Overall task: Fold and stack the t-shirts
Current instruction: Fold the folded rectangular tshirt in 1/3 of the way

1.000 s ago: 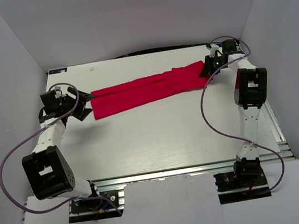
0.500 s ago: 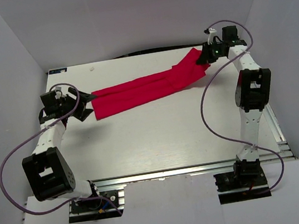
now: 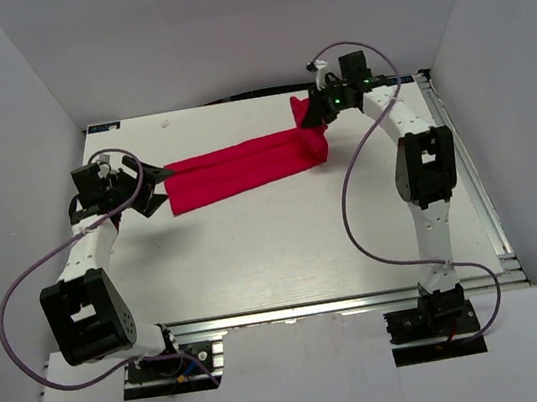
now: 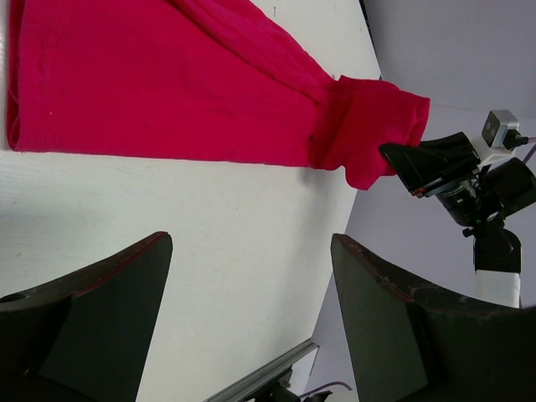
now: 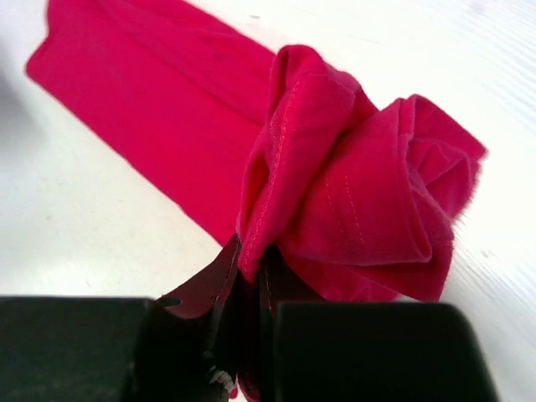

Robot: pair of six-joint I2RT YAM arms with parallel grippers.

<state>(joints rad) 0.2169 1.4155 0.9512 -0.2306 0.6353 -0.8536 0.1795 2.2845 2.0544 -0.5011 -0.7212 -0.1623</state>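
Surface: we find a white table [image 3: 285, 244] with an aluminium rail [image 3: 305, 309] along its near edge.
Room: we note plain pale grey walls [image 3: 222, 26] closing in the table on the left, far and right sides.
T-shirt: the red t-shirt [image 3: 238, 167] lies as a long folded strip across the far half of the table, its right end raised and bunched.
Right gripper [image 3: 313, 116]: we record it clamped on that bunched end.
Left gripper [image 3: 158, 190]: jaws wide apart, holding nothing, just beside the strip's left end.
Cabling: purple cables [image 3: 343, 215] loop from each arm.
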